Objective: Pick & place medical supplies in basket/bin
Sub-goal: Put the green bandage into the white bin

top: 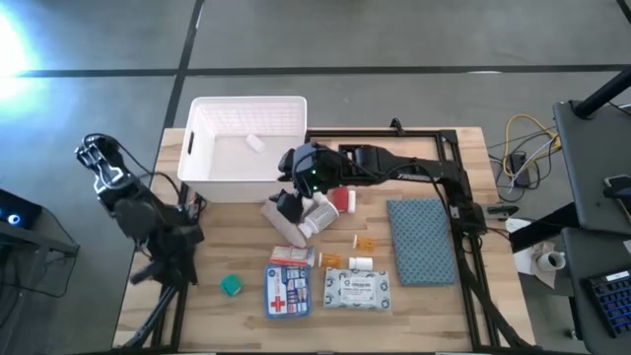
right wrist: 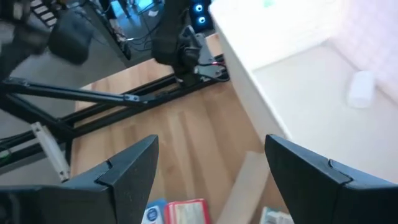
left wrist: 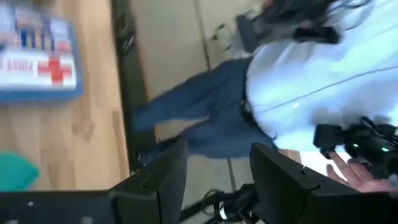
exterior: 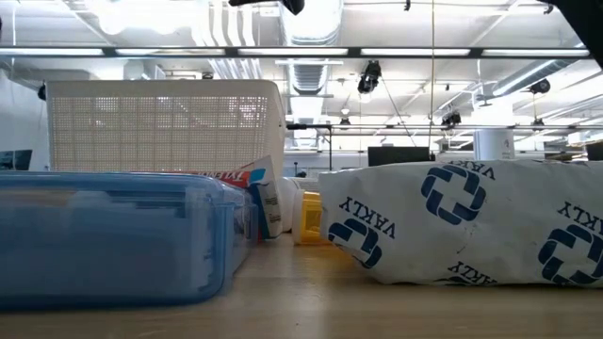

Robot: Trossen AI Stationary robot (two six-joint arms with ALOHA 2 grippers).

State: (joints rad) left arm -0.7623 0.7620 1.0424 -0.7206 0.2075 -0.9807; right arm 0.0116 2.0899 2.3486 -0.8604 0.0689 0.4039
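Observation:
The white slotted bin [top: 246,138] stands at the table's far side, with one small white item [top: 254,143] inside. My right gripper [top: 288,205] is open just near of the bin's near wall, above a tan roll [top: 286,233] and beside white pill bottles [top: 315,213] and a red tube [top: 347,200]. In the right wrist view the open right gripper [right wrist: 211,180] has the tan roll [right wrist: 245,186] below it. The first-aid pouch [top: 288,292], wipes pack [top: 357,289] and green piece [top: 232,286] lie near the near edge. My left gripper [left wrist: 214,180] is open at the table's left edge.
A blue-grey cloth pad [top: 422,240] lies on the right of the table. Orange bits [top: 363,242] and a small bottle [top: 360,263] lie between the pad and the pouch. A person in a white top [left wrist: 311,68] stands beyond the table in the left wrist view.

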